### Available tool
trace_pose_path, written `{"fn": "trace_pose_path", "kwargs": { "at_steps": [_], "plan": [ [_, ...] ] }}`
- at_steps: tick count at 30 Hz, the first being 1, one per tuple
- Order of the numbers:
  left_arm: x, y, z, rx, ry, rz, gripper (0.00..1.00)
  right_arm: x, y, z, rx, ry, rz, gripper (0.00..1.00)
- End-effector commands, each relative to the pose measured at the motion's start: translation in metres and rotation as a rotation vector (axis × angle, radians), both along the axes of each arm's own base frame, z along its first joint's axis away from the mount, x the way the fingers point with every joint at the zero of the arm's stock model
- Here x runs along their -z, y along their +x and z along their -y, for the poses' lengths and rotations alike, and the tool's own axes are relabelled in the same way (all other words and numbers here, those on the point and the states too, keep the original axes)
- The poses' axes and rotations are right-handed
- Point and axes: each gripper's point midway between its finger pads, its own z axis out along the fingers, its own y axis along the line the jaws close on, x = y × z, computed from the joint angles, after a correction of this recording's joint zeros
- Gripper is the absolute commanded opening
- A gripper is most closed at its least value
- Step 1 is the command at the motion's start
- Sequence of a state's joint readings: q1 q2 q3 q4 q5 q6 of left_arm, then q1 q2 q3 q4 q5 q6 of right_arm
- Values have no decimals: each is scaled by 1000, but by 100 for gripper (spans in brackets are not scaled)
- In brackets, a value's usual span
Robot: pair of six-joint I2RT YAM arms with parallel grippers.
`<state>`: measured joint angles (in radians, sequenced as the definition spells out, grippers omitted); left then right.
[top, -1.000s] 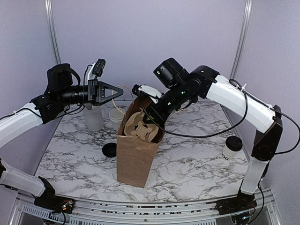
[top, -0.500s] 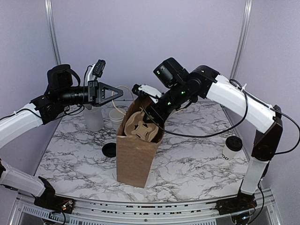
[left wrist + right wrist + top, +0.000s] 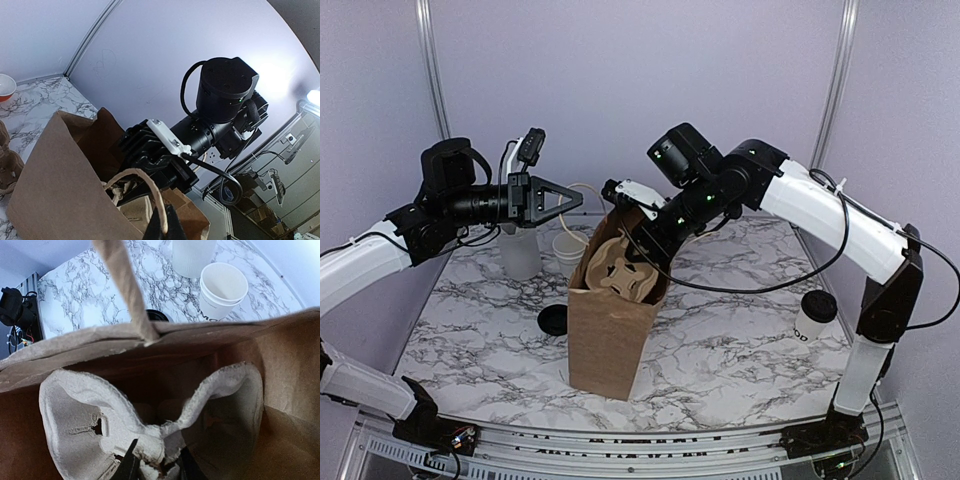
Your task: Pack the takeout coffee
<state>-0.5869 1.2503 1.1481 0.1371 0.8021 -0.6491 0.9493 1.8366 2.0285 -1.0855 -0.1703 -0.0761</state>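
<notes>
While my right hand (image 3: 156, 466) was clamped on the pulp carrier (image 3: 85, 405) inside the paper bag (image 3: 605, 340) and my left hand (image 3: 164, 227) was pinched on its handle (image 3: 134, 175), the takeout coffee (image 3: 814, 316) stood unpacked at the right edge of the bench (image 3: 720, 360). Next, I judged, I should seat the carrier, let go and fetch that cup.

Top cam: fixed, high at the near edge, looking down and forward over the whole tabletop (image 3: 720, 350). Left wrist cam: close, tilted up past the paper bag (image 3: 50, 190) rim toward the right arm (image 3: 220, 100) (wall behind). Right wrist cam: very near, looking down at a slant into the bag at the pulp carrier (image 3: 75, 410). All three share the bag.
</notes>
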Motion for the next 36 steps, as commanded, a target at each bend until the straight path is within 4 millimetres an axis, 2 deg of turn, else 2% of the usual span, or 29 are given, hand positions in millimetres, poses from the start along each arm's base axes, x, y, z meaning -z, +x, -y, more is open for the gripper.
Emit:
{"fn": "trace_pose_path", "kwargs": {
  "at_steps": [1, 36],
  "plan": [
    [-4, -2, -4, -7, -13, 20, 1, -5, 2, -4, 6, 12, 24, 19],
    [-2, -2, -4, -6, -9, 21, 1, 5, 2, -7, -2, -13, 11, 20]
  ]
}}
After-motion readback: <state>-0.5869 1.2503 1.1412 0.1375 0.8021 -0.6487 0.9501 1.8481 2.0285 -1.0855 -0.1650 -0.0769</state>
